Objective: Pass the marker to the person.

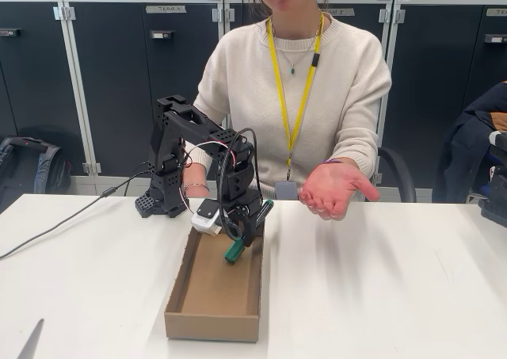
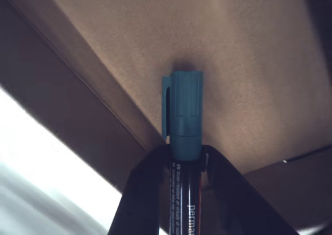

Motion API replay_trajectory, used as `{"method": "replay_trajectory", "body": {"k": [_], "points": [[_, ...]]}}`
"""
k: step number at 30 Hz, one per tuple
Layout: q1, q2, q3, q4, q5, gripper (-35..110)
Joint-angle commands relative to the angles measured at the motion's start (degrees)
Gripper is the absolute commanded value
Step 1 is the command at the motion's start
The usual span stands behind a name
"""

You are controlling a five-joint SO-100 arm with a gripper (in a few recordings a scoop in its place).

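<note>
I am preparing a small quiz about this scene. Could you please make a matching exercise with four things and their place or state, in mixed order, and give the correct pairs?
Things:
1. marker
2. cardboard box
3. person's hand
4. gripper

Places or states:
A. open, palm up, above the table
B. shut on the black barrel
C. green cap pointing down into the box
D. lying open on the white table

Pairs: 1-C, 2-D, 3-A, 4-B

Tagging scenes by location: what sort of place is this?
Probably a lab or workshop: dark labelled cabinets behind a white table, and a person wearing a yellow lanyard.
</note>
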State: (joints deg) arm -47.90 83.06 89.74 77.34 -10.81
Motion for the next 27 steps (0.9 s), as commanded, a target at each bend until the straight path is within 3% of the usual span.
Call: {"method": "replay_trajectory", "body": {"k": [1,6,13,22,27], "points": [[1.1,7.5,-7.6,4.3,-1.8,-5],[4.3,11.7,-10.2,5.4,-7.1,-5],[10.2,12.4,-11.7,-5.9,-22.3,-5],[11.4,9.6,-4.0,-35.5,-35.8,-5],[8.6,6.3,-7.4,-42.0,-41.8,-5]]}}
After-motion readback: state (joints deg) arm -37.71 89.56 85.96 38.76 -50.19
